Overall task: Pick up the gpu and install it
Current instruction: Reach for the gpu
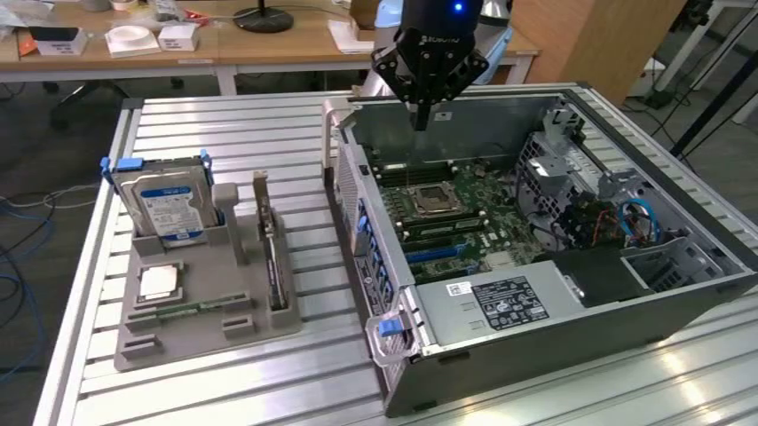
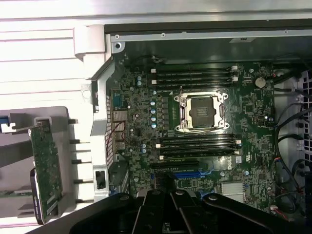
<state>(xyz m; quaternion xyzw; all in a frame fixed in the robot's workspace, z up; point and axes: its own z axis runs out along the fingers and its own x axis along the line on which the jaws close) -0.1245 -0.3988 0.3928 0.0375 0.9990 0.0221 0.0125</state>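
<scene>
Plainly, the biggest thing on the slatted table (image 1: 213, 124) is the open case (image 1: 556, 364). It lies on its side with the panel off, so the motherboard (image 1: 474, 213) faces up and can be reached from above. Its socket (image 2: 201, 111) is empty, and the long blue slot (image 2: 187, 174) has no card in it.

Well apart from the case, toward the exterior view's left, sits the grey holder (image 1: 190, 328). Its grooves present each part so it can be gripped:
- The hard drive (image 1: 172, 202) stands upright at the far end.
- The gpu (image 1: 272, 248) stands on its long edge in the groove nearest the case, with its top edge free for a pinch. The wrist view shows its green back (image 2: 46, 170).
- A processor chip (image 1: 159, 282) lies flat.
- A memory stick (image 1: 190, 311) lies just beside the chip.

The gripper (image 1: 421, 115) hangs over the far end of the case and points straight down at the board. Its fingers are pressed together with nothing between them (image 2: 165, 195). By my reading the pick has not been made, since the gpu is untouched in its groove.
</scene>
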